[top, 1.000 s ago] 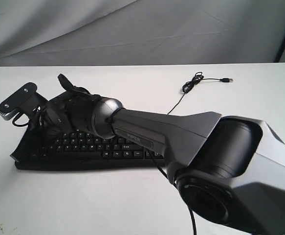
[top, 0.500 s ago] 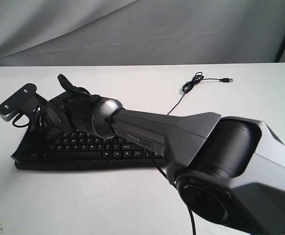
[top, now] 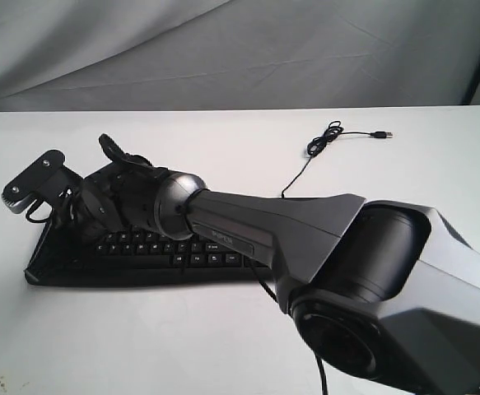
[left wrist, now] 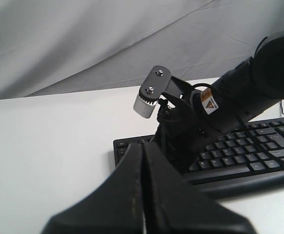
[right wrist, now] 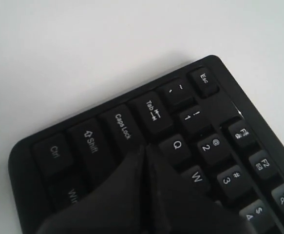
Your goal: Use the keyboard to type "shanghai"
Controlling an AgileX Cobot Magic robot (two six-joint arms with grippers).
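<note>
Dipped lower with the right gripper point(right wrist: 145, 149) shut and empty, likely pressing a key at the left end of the keyboard point(top: 198, 252).

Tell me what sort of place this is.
Probably a robot test bench in a lab or studio: a white table, a grey cloth backdrop hung behind it, and a keyboard whose USB cable lies unplugged.
</note>
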